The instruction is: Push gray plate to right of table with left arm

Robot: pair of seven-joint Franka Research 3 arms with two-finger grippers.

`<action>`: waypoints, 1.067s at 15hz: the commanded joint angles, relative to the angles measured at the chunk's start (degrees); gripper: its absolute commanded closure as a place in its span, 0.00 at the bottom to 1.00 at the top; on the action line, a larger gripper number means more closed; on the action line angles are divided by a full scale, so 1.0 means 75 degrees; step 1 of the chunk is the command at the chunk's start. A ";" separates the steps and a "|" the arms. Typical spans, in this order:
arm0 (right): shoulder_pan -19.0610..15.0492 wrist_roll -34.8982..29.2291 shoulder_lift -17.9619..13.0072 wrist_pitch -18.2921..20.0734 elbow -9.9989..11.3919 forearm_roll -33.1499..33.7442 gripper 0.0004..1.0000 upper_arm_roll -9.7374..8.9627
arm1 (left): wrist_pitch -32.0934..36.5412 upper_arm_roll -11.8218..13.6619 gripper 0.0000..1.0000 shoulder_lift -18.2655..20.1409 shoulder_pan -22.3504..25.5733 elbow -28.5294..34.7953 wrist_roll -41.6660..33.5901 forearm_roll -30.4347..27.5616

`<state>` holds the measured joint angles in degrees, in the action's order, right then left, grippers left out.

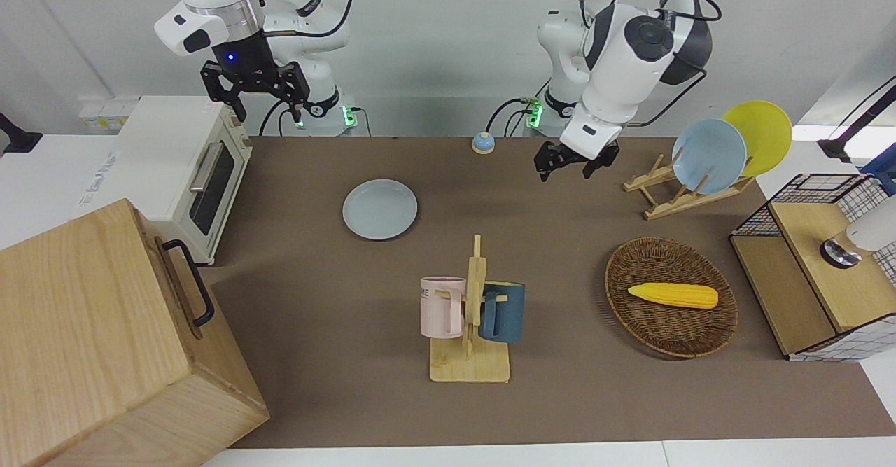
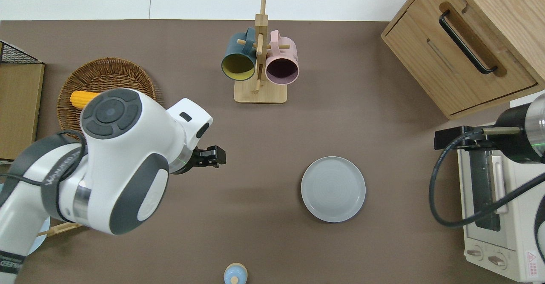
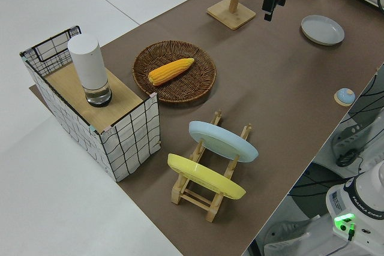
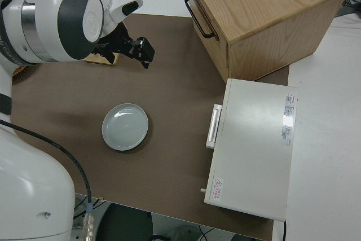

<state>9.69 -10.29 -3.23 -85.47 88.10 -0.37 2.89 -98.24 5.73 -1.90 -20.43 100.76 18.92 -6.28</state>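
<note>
The gray plate [image 1: 380, 209] lies flat on the brown table [image 1: 315, 313], a little nearer to the robots than the mug rack; it also shows in the overhead view [image 2: 333, 189], the left side view [image 3: 323, 29] and the right side view [image 4: 125, 126]. My left gripper [image 1: 574, 166] hangs in the air over bare table [image 2: 217, 156], well apart from the plate, toward the left arm's end. It holds nothing. My right gripper [image 1: 268, 106] is open and parked.
A mug rack [image 2: 259, 62] with two mugs stands farther out. A wicker basket [image 1: 670, 297] holds a corn cob. A rack holds a sky-blue plate [image 1: 708, 155] and a yellow one. A toaster oven [image 1: 183, 162] and a wooden cabinet [image 1: 105, 341] stand at the right arm's end.
</note>
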 commanded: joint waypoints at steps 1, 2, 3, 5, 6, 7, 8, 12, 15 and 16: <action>0.0056 0.0013 0.0032 0.0087 -0.0075 0.0003 0.00 0.0036 | 0.0477 -0.0083 0.01 0.0043 0.0659 -0.0614 -0.0296 0.0158; 0.0044 0.0013 0.0043 0.0087 -0.0075 0.0003 0.00 0.0036 | 0.0477 -0.0118 0.01 0.0089 0.0835 -0.0649 -0.0296 0.0158; 0.0044 0.0013 0.0043 0.0087 -0.0075 0.0003 0.00 0.0036 | 0.0477 -0.0130 0.01 0.0101 0.0976 -0.0673 -0.0296 0.0158; 0.0044 0.0013 0.0043 0.0087 -0.0075 0.0003 0.00 0.0036 | 0.0477 -0.0165 0.01 0.0113 0.1199 -0.0917 -0.0319 0.0158; 0.0044 0.0013 0.0043 0.0087 -0.0075 0.0003 0.00 0.0036 | 0.0477 -0.0177 0.01 0.0125 0.1305 -0.1046 -0.0319 0.0146; 0.0044 0.0013 0.0043 0.0087 -0.0075 0.0003 0.00 0.0036 | 0.0477 -0.0166 0.01 0.0136 0.1422 -0.1117 -0.0319 0.0146; 0.0044 0.0013 0.0032 0.0087 -0.0075 0.0003 0.00 0.0036 | 0.0477 -0.0143 0.01 0.0148 0.1493 -0.1176 -0.0319 0.0146; 0.0044 0.0013 0.0043 0.0087 -0.0075 0.0003 0.00 0.0036 | 0.0757 -0.0165 0.01 0.0148 0.1645 -0.1527 -0.0424 0.0297; 0.0044 0.0013 0.0043 0.0087 -0.0075 0.0003 0.00 0.0036 | 0.0887 -0.0341 0.01 0.0148 0.1715 -0.1634 -0.0823 0.0673; 0.0044 0.0013 0.0043 0.0087 -0.0075 0.0003 0.00 0.0036 | 0.0945 -0.0341 0.01 0.0148 0.1751 -0.1634 -0.0812 0.0650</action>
<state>9.69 -10.29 -3.23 -85.47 88.11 -0.37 2.89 -93.56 4.55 -0.58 -8.67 89.96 14.41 -3.29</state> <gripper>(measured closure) 0.004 0.004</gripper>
